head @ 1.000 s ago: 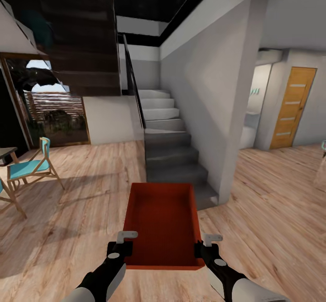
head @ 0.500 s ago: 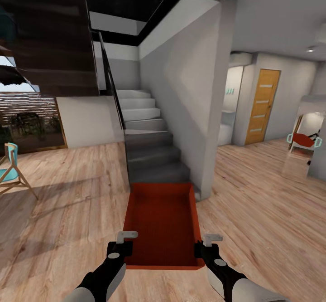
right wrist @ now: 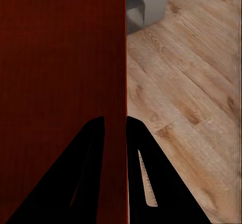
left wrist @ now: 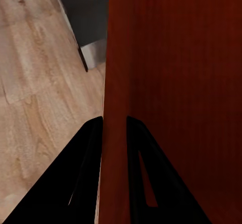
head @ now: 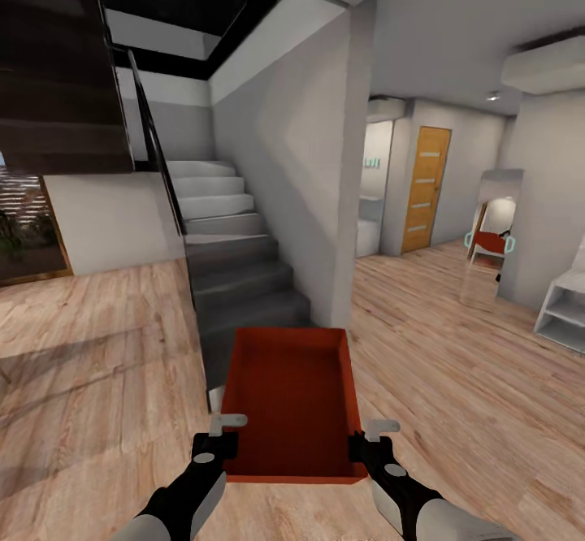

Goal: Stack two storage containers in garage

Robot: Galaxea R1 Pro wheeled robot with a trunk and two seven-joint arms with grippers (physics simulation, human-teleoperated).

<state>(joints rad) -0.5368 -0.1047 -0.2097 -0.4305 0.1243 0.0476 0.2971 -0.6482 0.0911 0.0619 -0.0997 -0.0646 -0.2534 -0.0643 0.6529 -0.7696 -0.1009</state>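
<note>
Our left gripper (left wrist: 115,125) has one dark finger on each side of the thin left wall of the red-orange box (head: 291,399), pinched onto it. Our right gripper (right wrist: 115,124) clamps the right wall the same way, one finger inside the box and one outside. In the head view the left gripper (head: 218,443) and right gripper (head: 367,445) sit at the two near corners of the box, which we carry level in front of us, above the light wood plank floor (head: 455,378), its open top up and its far end pointing toward the foot of the grey staircase (head: 236,281). To the right of the stairs stands a white wall (head: 301,175), and beyond it a wooden door (head: 424,189). Farther right, a tall mirror-like panel (head: 487,240) leans by the wall, near a low white shelf (head: 565,309).
</note>
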